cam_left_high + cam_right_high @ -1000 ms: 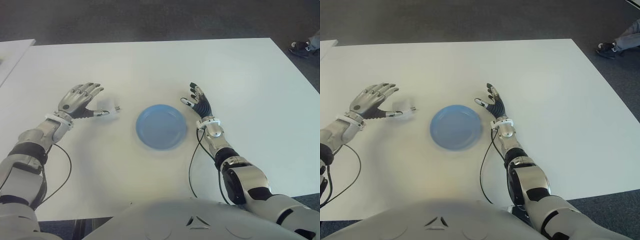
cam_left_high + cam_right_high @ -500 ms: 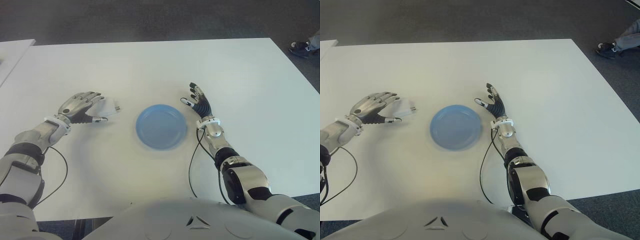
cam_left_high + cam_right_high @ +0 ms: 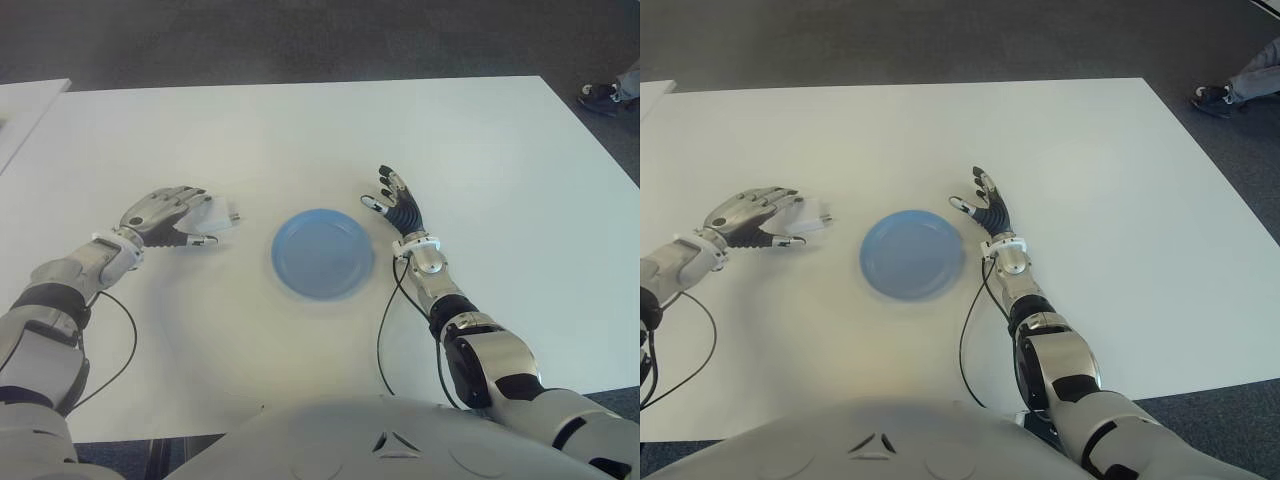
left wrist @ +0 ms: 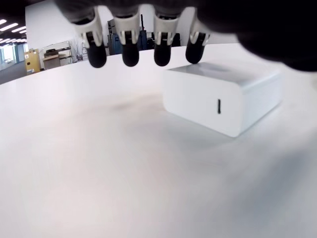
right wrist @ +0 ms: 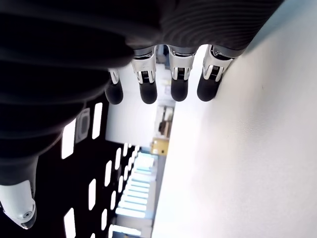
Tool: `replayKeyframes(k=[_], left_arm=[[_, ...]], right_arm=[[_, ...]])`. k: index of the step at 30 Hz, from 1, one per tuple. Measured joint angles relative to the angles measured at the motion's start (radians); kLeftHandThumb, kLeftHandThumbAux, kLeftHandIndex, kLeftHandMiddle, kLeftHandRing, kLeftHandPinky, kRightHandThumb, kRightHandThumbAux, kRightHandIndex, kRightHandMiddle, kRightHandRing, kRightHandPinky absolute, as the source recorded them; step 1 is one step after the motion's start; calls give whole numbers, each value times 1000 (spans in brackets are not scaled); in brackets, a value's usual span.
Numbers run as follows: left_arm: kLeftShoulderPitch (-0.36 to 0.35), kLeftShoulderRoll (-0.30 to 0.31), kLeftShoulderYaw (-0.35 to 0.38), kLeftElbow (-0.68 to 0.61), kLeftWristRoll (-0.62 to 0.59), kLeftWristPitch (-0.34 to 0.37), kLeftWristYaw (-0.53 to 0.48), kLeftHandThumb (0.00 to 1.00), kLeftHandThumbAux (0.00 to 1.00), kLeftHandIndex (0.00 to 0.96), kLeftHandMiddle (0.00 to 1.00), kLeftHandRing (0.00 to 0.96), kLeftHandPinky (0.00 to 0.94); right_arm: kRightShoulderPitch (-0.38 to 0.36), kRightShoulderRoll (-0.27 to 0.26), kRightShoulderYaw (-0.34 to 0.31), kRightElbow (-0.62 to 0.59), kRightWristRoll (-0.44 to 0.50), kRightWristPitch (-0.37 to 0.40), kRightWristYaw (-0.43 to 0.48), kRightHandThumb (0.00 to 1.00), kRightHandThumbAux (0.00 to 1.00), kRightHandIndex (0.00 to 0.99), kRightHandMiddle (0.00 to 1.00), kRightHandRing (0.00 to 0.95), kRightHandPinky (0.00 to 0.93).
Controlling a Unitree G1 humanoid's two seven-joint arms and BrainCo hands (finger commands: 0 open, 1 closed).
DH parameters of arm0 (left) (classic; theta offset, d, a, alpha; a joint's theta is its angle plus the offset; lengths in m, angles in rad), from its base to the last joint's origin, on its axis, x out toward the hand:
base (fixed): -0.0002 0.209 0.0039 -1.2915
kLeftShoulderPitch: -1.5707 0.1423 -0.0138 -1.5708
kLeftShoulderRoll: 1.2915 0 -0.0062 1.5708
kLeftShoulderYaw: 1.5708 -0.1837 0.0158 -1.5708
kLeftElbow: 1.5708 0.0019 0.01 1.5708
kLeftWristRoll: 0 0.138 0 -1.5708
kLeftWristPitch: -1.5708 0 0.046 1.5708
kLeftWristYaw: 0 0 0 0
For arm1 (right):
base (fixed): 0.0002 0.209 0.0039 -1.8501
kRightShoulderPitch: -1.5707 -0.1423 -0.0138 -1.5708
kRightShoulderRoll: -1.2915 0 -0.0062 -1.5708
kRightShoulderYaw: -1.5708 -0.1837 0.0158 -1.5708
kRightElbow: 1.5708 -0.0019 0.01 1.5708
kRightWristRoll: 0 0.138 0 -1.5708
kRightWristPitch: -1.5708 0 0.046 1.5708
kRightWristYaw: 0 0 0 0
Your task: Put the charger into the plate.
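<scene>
Left wrist view is where the grasp is best read: the white charger [image 4: 225, 101] lies flat on the white table [image 4: 89, 168], a small slot showing on its near face, and the fingertips [image 4: 130, 54] of the left hand hang curved just above and behind it without pressing on it. No finger is seen closed against its sides, so the hand is judged to be cupped over the charger but not yet gripping it. From the head camera, the left hand [image 3: 165, 215] is seen on the robot's left side of the table, its fingers arched over the charger [image 3: 222, 213], whose plug end pokes out toward the blue plate [image 3: 323, 252]. The plate is well apart from the charger, nearer the middle of the table, and nothing is seen in it. The right hand [image 3: 396, 207] is shown just beside the plate on its right, fingers spread and holding nothing; it takes no part for now. The step in hand is judged to be the reach and enclosure of the charger, so the task is at an early stage, with the pick not yet secured. For the next move, the fingers and thumb would need to be closed on opposite sides of the block before any lift. The smooth, boxy body may slide on the table if it is pushed from one side only, so an even squeeze is called for, followed by a carry toward the plate.
</scene>
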Motion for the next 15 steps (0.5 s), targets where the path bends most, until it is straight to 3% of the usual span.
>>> replayKeyframes(k=[15], left_arm=[[-24, -37, -5, 10, -11, 42, -13, 337, 131, 0, 0, 0, 0]], right_arm=[[1, 0, 1, -4, 0, 1, 0, 151, 605, 0, 40, 35, 61]])
